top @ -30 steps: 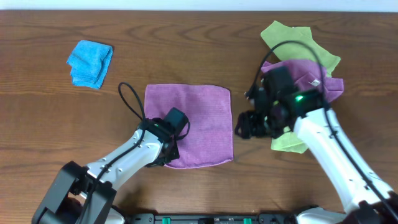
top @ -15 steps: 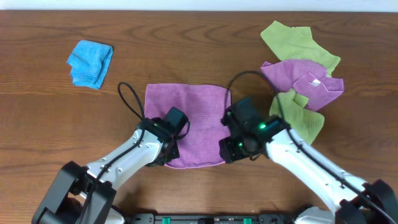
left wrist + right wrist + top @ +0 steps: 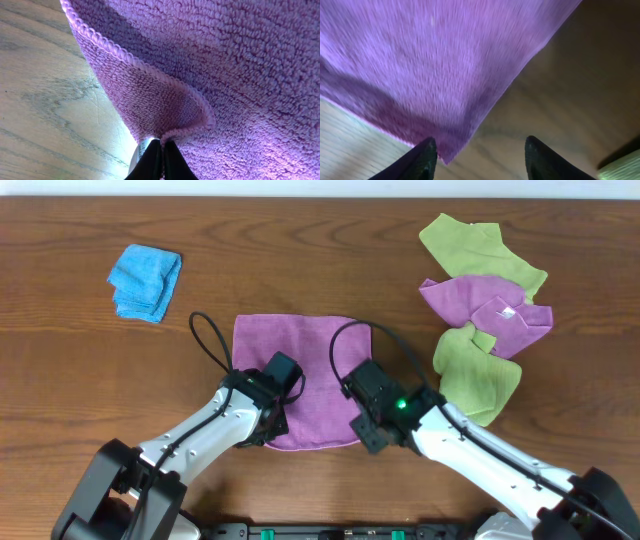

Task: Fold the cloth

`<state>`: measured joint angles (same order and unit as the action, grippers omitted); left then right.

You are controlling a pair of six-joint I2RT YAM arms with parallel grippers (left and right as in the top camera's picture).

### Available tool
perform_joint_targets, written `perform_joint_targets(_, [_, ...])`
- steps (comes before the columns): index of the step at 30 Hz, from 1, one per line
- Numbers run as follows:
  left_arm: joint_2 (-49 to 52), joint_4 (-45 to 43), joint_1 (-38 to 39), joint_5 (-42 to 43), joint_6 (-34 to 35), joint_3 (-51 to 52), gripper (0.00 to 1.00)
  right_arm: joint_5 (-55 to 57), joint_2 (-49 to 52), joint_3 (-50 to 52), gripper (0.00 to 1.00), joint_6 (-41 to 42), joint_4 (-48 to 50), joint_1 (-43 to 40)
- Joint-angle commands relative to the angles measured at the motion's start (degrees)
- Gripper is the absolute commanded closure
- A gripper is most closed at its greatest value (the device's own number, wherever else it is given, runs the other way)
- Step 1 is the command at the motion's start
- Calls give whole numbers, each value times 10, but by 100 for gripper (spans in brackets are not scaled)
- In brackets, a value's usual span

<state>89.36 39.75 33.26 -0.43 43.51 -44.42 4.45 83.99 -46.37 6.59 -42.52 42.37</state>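
cloth [image 3: 300, 370] spread flat mid-table, a gripper at each near corner.
overhead: the cloth lies on the table [image 3: 60, 380], with the left gripper [image 3: 270, 423] over its near left corner and the right gripper [image 3: 366, 430] at its near right corner; jaw state cannot be read from this view. left wrist view settles one: fingers [image 3: 150, 160] pinched tight on a raised fold of the cloth's hem. right wrist view, blurred: jaws parted, the cloth's corner lying just ahead of one fingertip, not gripped. only overhead shows a blue folded cloth [image 3: 146, 281] far left and a pile of green and purple cloths [image 3: 485, 305] far right.
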Motion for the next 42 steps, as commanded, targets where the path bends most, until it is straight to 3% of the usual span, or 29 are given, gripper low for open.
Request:
perform_joint_targets(1, [-5,0,-3,-15,2,-7,94,-17,-1,9,40,31,11,0])
perform_joint_targets(9, [-5,10,-3,-14,2,-7,94,-193,-17,8,37,34,51,-61])
perform_joint_targets(23, [-5,9,-3,-14,2,-7,95,-165,-17,45,40,14,31,-49])
perform_joint_targets(34, [-5,9,-3,-14,2,-7,94,-158,-5,66,44,11,83,-41])
perform_joint_targets(38, [-5,9,-3,-14,2,-7,95,-158,-1,75,55,16,87,-41])
perform_joint_targets(42, [-5,9,-3,-14,2,-7,94,-158,-1,75,86,18,91,-42])
